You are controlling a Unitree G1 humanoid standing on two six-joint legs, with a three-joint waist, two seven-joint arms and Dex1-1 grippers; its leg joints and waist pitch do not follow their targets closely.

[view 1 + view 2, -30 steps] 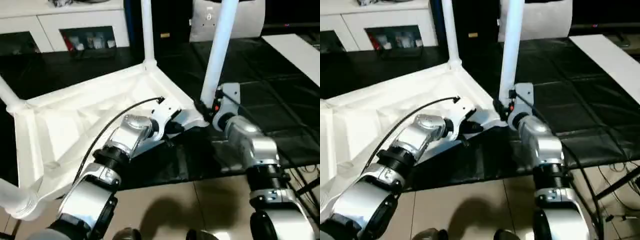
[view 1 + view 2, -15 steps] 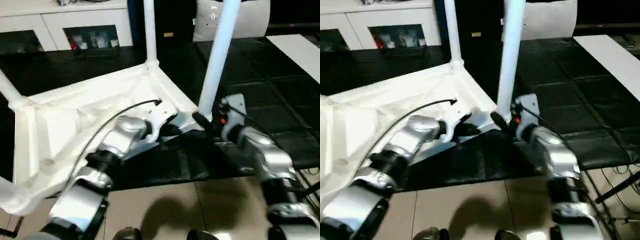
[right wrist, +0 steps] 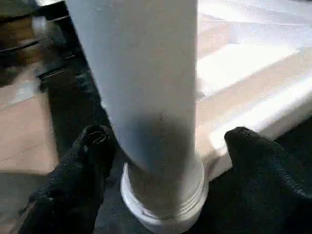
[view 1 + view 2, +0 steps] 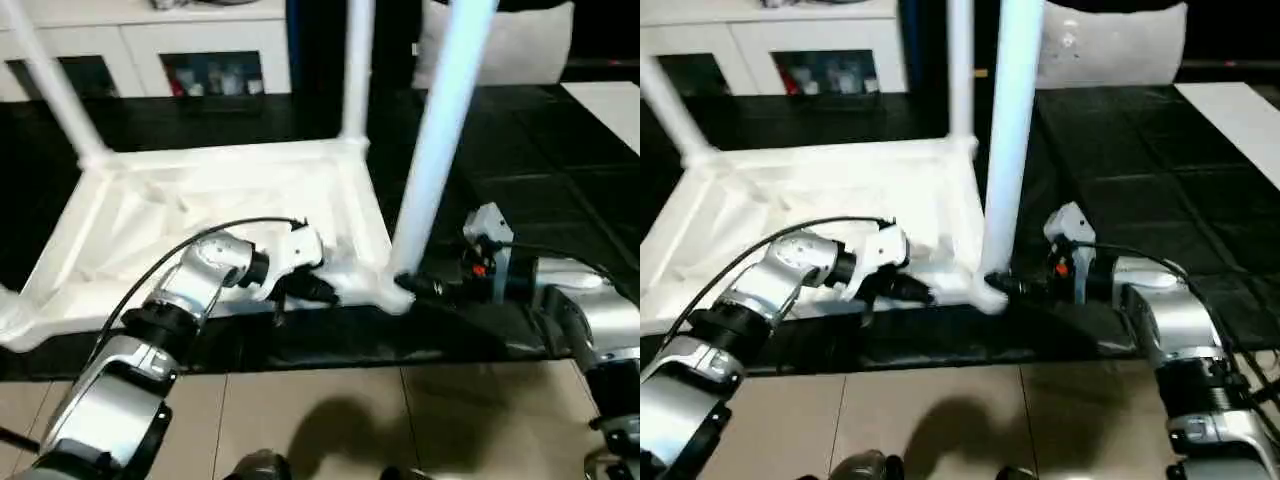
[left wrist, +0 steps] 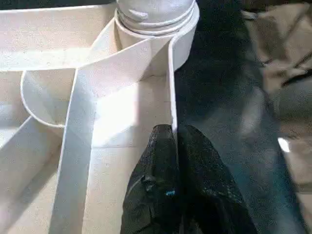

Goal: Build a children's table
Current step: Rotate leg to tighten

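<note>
- children's table [image 4: 215, 195] lies upside down on the black-covered work table [image 4: 560, 150], ribbed underside up, legs pointing up
- left tool [image 5: 173, 141] fully closed, pinching the thin rim wall of the top, near the corner socket [image 5: 156, 29]
- right tool [image 3: 163, 146] wide open, one finger [image 3: 92, 146] each side of the near leg [image 4: 435, 150] just above its socket; contact unclear
- white cabinet [image 4: 150, 40] behind the table

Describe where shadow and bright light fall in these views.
Left eye view: a dark shadow lies on the tan floor. Right wrist view: the leg is shaded on its near face, the table top behind glares white. Left wrist view: black left tool against bright plastic.
</note>
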